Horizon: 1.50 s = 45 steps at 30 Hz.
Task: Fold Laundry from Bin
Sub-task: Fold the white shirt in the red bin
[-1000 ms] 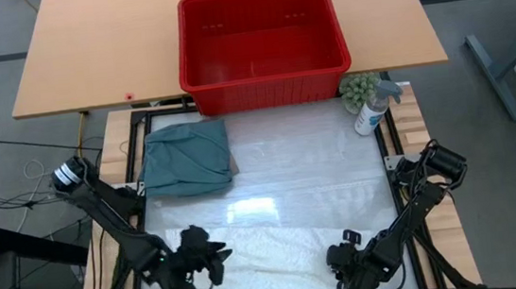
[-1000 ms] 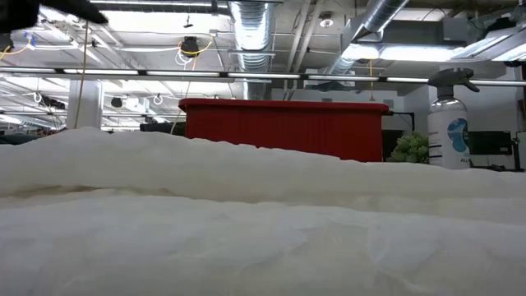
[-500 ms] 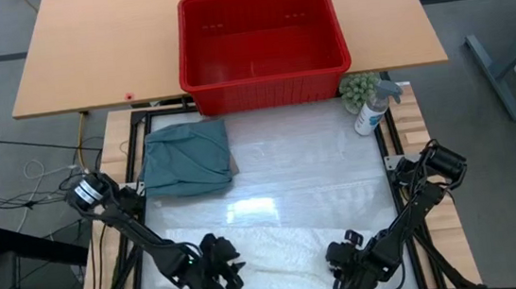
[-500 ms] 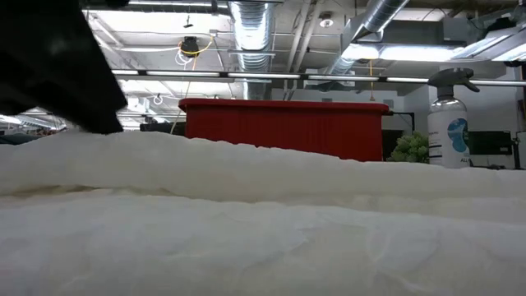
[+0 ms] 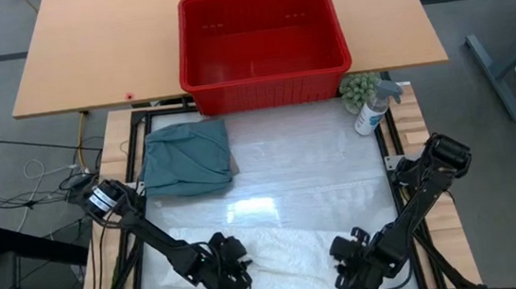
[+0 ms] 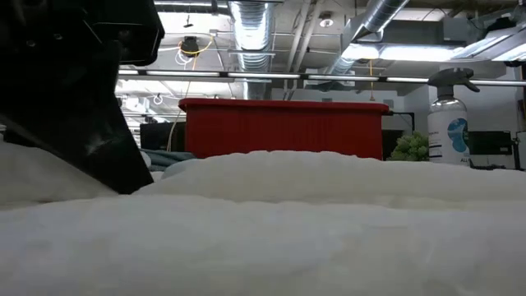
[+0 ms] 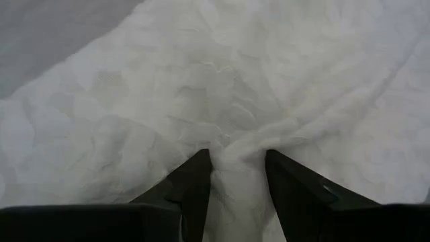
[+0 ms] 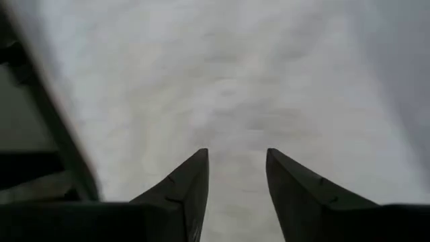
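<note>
Ceiling: ducts (image 6: 246, 20) and pipes hanging, strip lights (image 6: 427, 51) glowing
Floor: grey (image 5: 490, 94), lying around wooden table (image 5: 87, 47)

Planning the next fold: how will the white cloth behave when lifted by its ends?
Probably floppy: the white cloth bunches between the left claw fingers. Its unsupported middle would likely sag. It looks light, lying in soft wrinkles on the table.

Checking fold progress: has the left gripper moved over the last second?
Yes. In the high view the left gripper slid rightward along the white garment, away from the table's left rail, coming down onto the cloth with its fingers part open.
</note>
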{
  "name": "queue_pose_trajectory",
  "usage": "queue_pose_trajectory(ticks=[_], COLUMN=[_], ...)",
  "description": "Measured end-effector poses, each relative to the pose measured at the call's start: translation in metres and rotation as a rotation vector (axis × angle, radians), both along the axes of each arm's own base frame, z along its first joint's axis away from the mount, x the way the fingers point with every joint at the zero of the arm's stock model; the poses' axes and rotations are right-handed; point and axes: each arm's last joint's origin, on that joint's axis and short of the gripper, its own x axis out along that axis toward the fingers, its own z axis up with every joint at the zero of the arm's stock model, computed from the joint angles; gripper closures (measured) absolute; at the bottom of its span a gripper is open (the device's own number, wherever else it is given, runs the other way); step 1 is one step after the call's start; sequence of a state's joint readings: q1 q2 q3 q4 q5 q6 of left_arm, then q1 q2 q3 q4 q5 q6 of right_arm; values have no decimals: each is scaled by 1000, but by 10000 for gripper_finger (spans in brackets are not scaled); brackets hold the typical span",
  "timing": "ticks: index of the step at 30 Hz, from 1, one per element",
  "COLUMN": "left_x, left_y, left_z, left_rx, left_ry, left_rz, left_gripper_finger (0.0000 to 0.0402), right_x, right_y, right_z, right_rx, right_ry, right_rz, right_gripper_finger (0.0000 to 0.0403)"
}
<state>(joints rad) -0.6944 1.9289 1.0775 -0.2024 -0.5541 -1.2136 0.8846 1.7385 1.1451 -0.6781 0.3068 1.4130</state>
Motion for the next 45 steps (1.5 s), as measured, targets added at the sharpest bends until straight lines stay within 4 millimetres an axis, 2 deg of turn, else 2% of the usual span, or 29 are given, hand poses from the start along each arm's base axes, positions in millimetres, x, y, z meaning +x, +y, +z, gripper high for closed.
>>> queue_pose_trajectory(ticks=[6, 11, 14, 18, 19, 24, 29, 38, 42, 45], left_x=[4, 5, 5, 7, 8, 14, 25, 42, 44, 42], left_y=[3, 2, 3, 4, 5, 14, 31, 58, 66, 71], left_z=[0, 1, 1, 2, 2, 1, 0, 1, 8, 23], left_rx=[1, -11, -14, -15, -17, -31, -36, -58, -82, -93], left_ry=[-2, -18, -19, -24, -24, -12, 24, 71, 85, 75], left_rz=[-6, -5, -1, 8, 11, 31, 29, -18, -66, -119], left_gripper_finger=[262, 262, 262, 262, 262, 262, 262, 262, 262, 262], right_x=[-20, -24, -24, -28, -29, -23, -7, 24, 35, 40], right_y=[-7, -3, -3, -6, -7, -18, -37, -93, -111, -112], right_z=[4, 4, 1, -4, -4, -4, -4, -2, 1, 7], right_rx=[-40, -17, 2, 6, -4, -40, -93, -292, -332, -329], right_ry=[109, 86, 125, 194, 206, 239, 257, 290, 278, 268], right_rz=[-116, -183, -222, -254, -256, -296, -278, -302, -305, -271], right_gripper_finger=[244, 264, 304, 379, 386, 373, 388, 369, 371, 375])
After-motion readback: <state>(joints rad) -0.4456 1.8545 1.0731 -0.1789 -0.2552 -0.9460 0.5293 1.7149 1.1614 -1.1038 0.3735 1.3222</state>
